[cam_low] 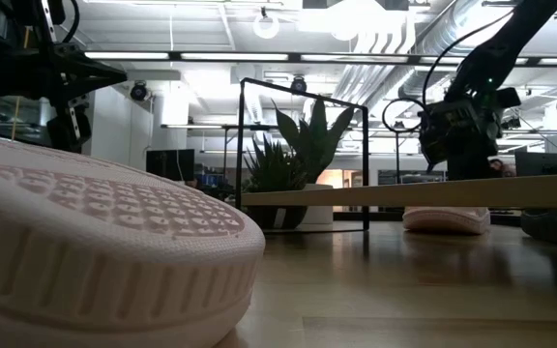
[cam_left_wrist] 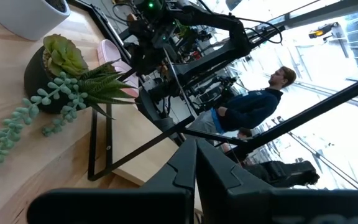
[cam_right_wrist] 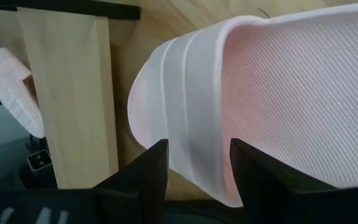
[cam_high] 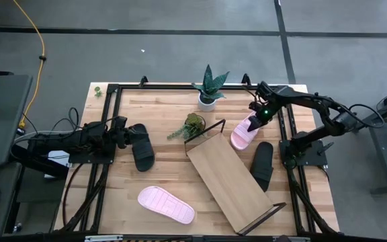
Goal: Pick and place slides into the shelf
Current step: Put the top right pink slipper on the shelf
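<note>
One light pink slide (cam_high: 242, 134) lies sole down on the table by the shelf's far end, and my right gripper (cam_high: 255, 119) is on it from above; in the right wrist view the slide (cam_right_wrist: 272, 81) fills the picture. The shelf (cam_high: 228, 178) lies slantwise in the middle of the table. The second pink slide (cam_high: 165, 204) rests at the near edge. One black slide (cam_high: 263, 165) lies right of the shelf. The other black slide (cam_high: 142, 146) lies left. My left gripper (cam_high: 122, 131) is shut at that slide's far end, and no slide shows between its fingers (cam_left_wrist: 185, 168). My right gripper (cam_right_wrist: 194, 165) has the pink slide's strap between its two fingers, coming from above and pointing down. One finger (cam_right_wrist: 151, 165) stands at the outer side of the ribbed strap, the other (cam_right_wrist: 250, 165) at its opening over the footbed. The slide (cam_low: 443, 219) rests on the table.
Two potted plants stand on the far half: a spiky one (cam_high: 209, 87) in a white pot and a trailing one (cam_high: 193, 126) beside the shelf's far wire end (cam_high: 203, 131). Black frame rails (cam_high: 106, 161) run along both table sides. A person (cam_left_wrist: 253, 106) stands beyond the table.
</note>
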Tool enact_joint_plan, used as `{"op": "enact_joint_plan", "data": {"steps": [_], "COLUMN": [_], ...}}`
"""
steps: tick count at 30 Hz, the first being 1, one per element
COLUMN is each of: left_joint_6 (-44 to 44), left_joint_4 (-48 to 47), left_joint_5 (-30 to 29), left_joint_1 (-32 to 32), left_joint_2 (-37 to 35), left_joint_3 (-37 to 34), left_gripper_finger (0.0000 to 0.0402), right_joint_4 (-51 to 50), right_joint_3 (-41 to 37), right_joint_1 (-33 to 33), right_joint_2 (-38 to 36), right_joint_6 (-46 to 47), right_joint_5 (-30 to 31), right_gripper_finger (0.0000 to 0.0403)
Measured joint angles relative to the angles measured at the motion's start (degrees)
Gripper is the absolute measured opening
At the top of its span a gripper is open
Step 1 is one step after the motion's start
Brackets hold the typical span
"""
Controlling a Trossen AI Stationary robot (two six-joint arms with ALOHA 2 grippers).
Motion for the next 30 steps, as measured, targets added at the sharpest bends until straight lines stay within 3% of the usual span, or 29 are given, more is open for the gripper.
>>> {"op": "enact_joint_plan", "data": {"steps": [15, 30], "left_joint_6": [0.0, 0.0], "left_joint_4": [0.0, 0.0], "left_joint_5": [0.0, 0.0], "left_joint_1": [0.0, 0.0], "left_joint_2": [0.0, 0.0], "left_joint_3": [0.0, 0.0], "left_gripper_finger": [0.0001, 0.0001], "right_joint_4": [2.1, 2.0], "right_joint_3": [0.0, 0.0], "right_joint_1": [0.1, 0.1], "right_joint_2": [0.0, 0.0], "right_joint_6": [1.5, 1.1], "right_joint_5": [1.1, 0.5], "right_gripper_finger": [0.0155, 0.0038]}}
